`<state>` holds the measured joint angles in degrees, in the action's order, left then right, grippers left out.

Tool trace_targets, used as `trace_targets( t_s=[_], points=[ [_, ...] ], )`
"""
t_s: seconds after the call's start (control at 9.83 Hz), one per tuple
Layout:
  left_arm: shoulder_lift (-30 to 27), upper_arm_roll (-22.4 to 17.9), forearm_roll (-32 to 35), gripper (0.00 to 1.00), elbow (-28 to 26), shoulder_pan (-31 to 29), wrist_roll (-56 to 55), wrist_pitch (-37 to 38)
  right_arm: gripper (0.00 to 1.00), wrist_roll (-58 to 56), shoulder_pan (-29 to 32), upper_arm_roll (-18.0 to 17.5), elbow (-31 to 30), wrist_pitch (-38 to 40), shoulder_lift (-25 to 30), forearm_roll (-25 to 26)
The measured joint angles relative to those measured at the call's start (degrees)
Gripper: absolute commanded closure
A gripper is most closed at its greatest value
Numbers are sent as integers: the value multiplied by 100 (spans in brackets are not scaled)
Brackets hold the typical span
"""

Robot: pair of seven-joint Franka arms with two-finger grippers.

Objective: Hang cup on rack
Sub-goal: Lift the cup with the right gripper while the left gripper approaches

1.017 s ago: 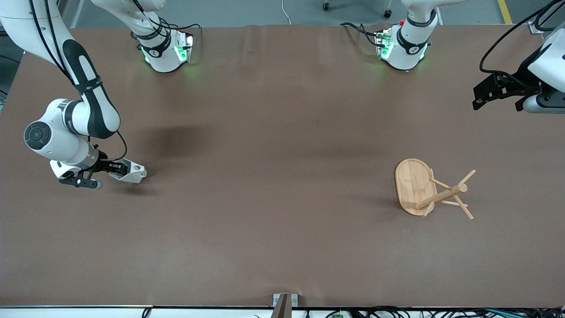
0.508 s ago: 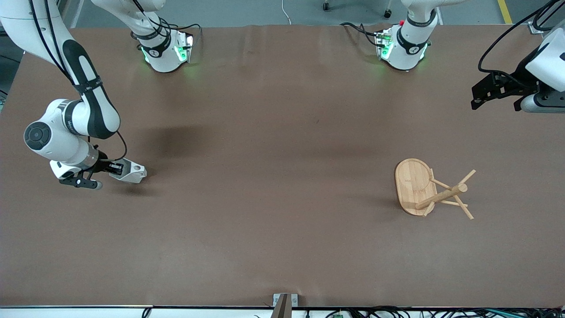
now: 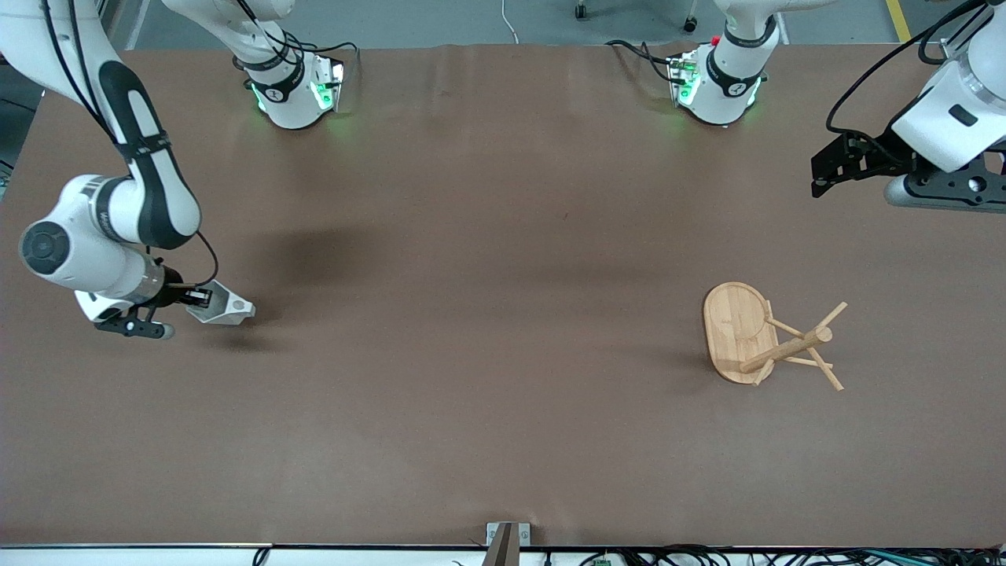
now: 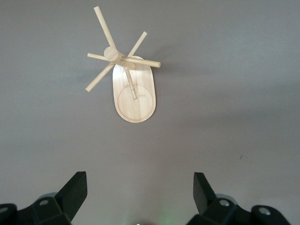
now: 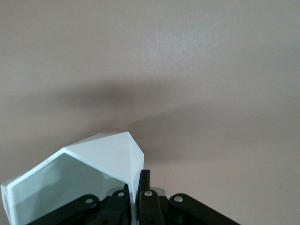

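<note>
Front view, right hand (image 3: 196,299) clamped on cup (image 3: 222,306), left hand (image 3: 821,174) open, rack (image 3: 739,330) upright.

The cup (image 3: 222,306) sits toward the right arm's end of the table (image 3: 471,275), the rack (image 3: 766,336) toward the left arm's.

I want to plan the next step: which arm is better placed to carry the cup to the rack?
Right: the right hand is shut on the cup. The left hand is open and empty, above the rack.
</note>
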<state>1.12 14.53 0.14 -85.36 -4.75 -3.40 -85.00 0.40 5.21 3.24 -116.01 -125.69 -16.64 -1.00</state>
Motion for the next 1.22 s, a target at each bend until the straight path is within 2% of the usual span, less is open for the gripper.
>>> trace_targets(
  t_s=[0.2,0.31,0.41,0.61,0.81,1.02,1.22],
  points=[
    [9,-2,-123,0,35,-1,0,-2,100,-3,-36,-45,1050,1722,315,-886],
    [10,1,-252,0,59,20,7,-2,100,0,-45,-53,1467,2504,388,-1590],
    [13,7,-397,0,72,120,70,-2,100,-8,-47,-54,1602,2987,405,-2493],
    [13,22,-573,0,109,691,237,-1,99,-59,-90,-68,1590,3364,328,-4064],
    [14,47,-826,0,133,1565,289,-46,99,-71,-271,-233,1491,3476,253,-5247],
    [46,59,-892,0,138,2446,360,-617,100,-72,-374,-733,1262,3437,240,-6130],
    [320,53,-893,0,350,3105,646,-1006,100,-346,-403,-1107,1128,3429,268,-6636]
  ],
)
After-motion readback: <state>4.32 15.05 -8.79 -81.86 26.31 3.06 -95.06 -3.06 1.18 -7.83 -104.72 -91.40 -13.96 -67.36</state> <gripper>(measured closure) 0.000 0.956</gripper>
